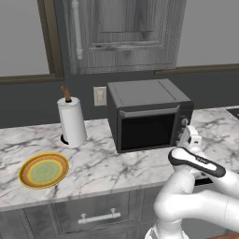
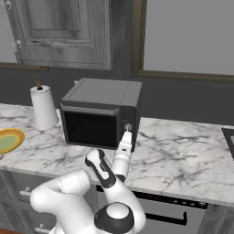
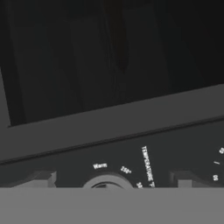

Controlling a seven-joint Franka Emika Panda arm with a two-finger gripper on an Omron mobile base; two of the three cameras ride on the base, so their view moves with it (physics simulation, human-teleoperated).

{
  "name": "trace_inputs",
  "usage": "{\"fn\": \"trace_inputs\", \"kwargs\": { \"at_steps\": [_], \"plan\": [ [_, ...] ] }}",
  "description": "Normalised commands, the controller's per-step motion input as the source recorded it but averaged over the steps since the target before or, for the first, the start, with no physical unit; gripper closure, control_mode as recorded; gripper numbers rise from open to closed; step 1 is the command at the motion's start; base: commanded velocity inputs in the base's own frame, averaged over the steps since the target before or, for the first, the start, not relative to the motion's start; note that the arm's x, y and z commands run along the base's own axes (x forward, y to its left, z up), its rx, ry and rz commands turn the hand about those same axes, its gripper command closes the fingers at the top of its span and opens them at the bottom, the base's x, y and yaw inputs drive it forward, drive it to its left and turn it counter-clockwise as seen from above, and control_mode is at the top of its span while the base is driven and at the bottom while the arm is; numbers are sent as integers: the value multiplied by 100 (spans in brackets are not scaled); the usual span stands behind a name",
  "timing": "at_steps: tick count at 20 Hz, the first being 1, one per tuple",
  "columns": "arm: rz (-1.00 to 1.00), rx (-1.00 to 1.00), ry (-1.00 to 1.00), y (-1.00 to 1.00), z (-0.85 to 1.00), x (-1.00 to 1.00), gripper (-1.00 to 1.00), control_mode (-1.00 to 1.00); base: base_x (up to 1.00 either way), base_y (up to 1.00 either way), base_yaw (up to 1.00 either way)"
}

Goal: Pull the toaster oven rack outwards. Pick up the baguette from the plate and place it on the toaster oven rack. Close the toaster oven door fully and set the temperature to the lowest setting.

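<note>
Toaster oven [image 1: 148, 116]: boxy, dark grey, upright on the marble counter.
Toaster oven door [image 1: 147, 130]: dark glass, closed flat against the front.
Temperature knob [image 3: 106, 183]: round, on the side panel, markings "Warm" beside it.
Plate [image 1: 44, 170]: yellow-orange rim, pale green centre, well left of the oven.

The oven [image 1: 148, 116] looked like matt dark grey metal, its door [image 1: 145, 130] fronted with dark, faintly glossy glass under a silvery bar handle [image 1: 148, 111]. The counter [image 1: 107, 163] was smooth white marble with grey veins. The plate [image 1: 44, 171] near its left edge had a glazed yellow-orange rim. The towel roll [image 1: 72, 122] looked like soft white paper on a brown wooden post. The cabinet [image 1: 126, 35] above showed rough grey wood grain. The arm [image 1: 196, 196] was glossy white plastic.
</note>
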Motion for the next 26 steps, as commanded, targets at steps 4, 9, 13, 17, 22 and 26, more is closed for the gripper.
{"fn": "trace_inputs", "kwargs": {
  "at_steps": [4,9,13,17,22,26],
  "plan": [
    [6,7,3,-47,-26,42,-100,-100,0,0,0],
    [5,6,5,-52,-19,44,100,-100,0,0,0],
    [3,10,6,-67,-14,49,100,-100,0,0,0],
    [3,11,8,-72,-7,59,100,-100,0,0,0],
    [8,9,9,-83,0,60,100,-100,0,0,0],
    [11,0,9,-70,0,47,100,-100,0,0,0]
  ]
}}
